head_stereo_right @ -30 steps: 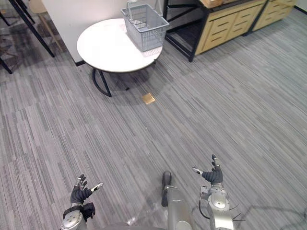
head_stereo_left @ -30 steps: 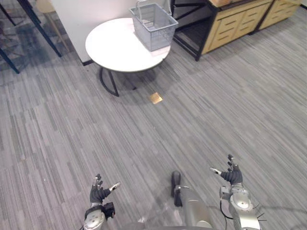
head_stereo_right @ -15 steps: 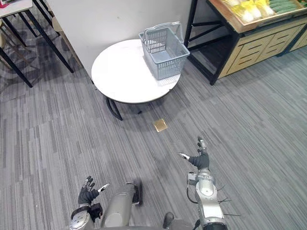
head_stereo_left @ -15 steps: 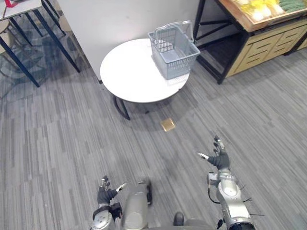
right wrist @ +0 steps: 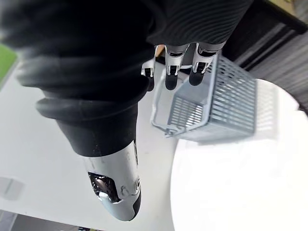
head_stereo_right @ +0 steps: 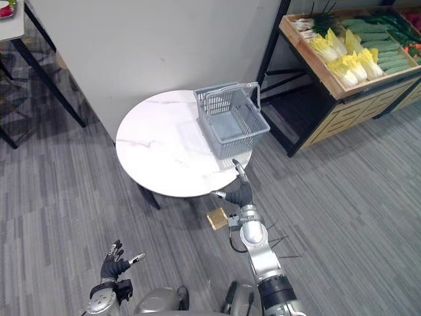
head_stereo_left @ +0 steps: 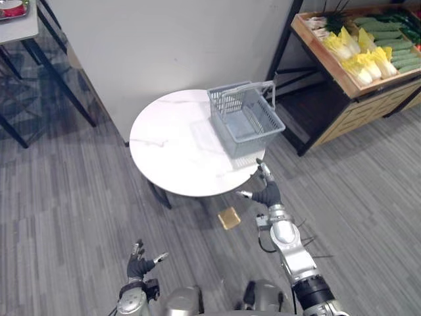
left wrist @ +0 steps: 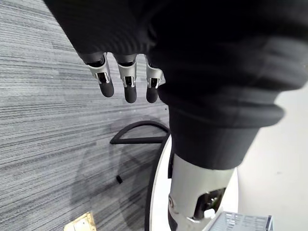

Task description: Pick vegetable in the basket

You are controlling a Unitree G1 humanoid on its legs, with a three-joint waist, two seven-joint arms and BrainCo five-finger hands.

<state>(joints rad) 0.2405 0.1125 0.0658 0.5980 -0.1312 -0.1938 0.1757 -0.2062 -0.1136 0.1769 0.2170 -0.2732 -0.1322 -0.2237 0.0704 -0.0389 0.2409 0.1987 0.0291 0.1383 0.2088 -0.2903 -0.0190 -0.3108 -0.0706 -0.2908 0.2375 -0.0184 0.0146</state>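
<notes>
Grey striped floor point(head_stereo_left: 79, 217) takes up the lower half of the head views. Pale wall point(head_stereo_left: 164, 46) across the top centre. Wooden produce stand point(head_stereo_left: 355, 118) at upper right, on a black frame. Vegetables on its top tray: yellow-green cabbages point(head_stereo_left: 365, 59) in a row, dark green cucumbers point(head_stereo_left: 388, 33) behind them toward the corner.

Round white table point(head_stereo_left: 171, 145) at centre, against the wall. Grey wire basket point(head_stereo_left: 247, 122) stands upright on the table's right side, handle up at its far end.

Right hand point(head_stereo_left: 268, 192) at centre right, just below the basket and over the table's lower right rim. It is open, fingers straight and thumb spread, holding nothing; the wrist view shows the straight fingers pointing at the basket. Vegetables are well apart from this hand, up and right of it, with the basket between hand and stand.

Left hand point(head_stereo_left: 139, 263) at lower left, low over the floor, fingers relaxed and spread, holding nothing, far from vegetables and basket.

Small brass floor plate point(head_stereo_left: 229, 218) below the table, just left of the right arm.
</notes>
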